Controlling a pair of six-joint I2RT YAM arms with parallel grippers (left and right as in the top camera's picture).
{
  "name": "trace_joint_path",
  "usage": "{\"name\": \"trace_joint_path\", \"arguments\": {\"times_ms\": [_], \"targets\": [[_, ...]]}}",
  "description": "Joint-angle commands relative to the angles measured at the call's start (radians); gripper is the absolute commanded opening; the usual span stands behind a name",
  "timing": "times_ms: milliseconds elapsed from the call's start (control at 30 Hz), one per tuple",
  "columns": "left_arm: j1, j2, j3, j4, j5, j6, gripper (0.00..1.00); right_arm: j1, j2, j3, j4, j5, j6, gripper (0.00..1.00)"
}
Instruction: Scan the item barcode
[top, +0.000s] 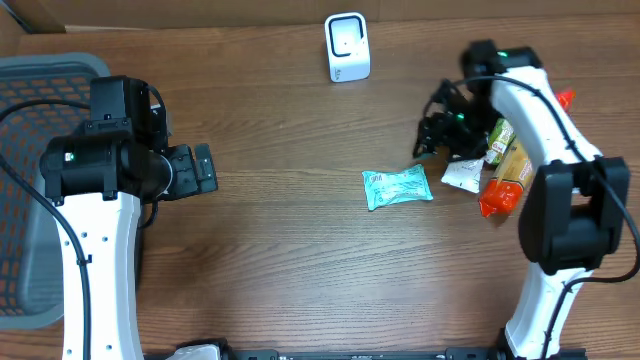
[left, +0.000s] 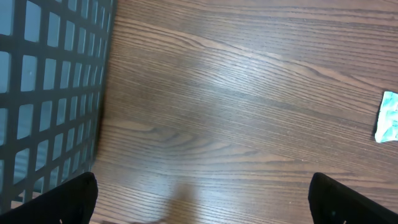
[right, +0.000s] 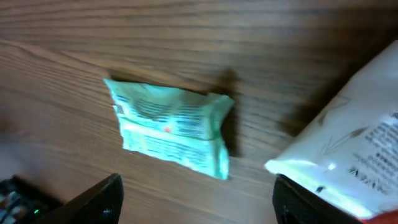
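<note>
The right end effector is wide open and holds nothing. In the right wrist view its two dark fingers stand far apart, with bare wood between them. Just past them, a small light green plastic packet with tiny print lies flat on the brown wooden bench. Nothing touches the packet. From above, the packet sits near the middle of the bench, a little to the left of and nearer than the right end effector.

Beside the packet, on its right, lies a white soft pouch with grey letters. Next to that pouch, partly under the right arm, are a long orange packet and a green packet.

The left end effector is also wide open and empty. It hangs over bare bench on the left side, well apart from the green packet. A grey plastic basket with square holes stands at the far left edge.

A small white box-shaped scanner stands at the far side of the bench, well apart from the green packet.
</note>
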Motion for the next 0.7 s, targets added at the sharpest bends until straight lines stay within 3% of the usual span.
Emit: {"name": "trace_joint_path", "arguments": {"times_ms": [0, 467, 667], "targets": [[0.005, 0.002, 0.013, -0.003, -0.006, 0.022, 1.0, -0.019, -0.029, -0.073, 0.044, -0.126, -0.099, 0.77], [0.005, 0.002, 0.013, -0.003, -0.006, 0.022, 1.0, -0.013, -0.029, -0.327, 0.296, -0.227, -0.102, 0.77], [0.005, 0.002, 0.013, -0.003, -0.006, 0.022, 1.0, -0.011, -0.029, -0.425, 0.41, -0.307, -0.098, 0.64]]}}
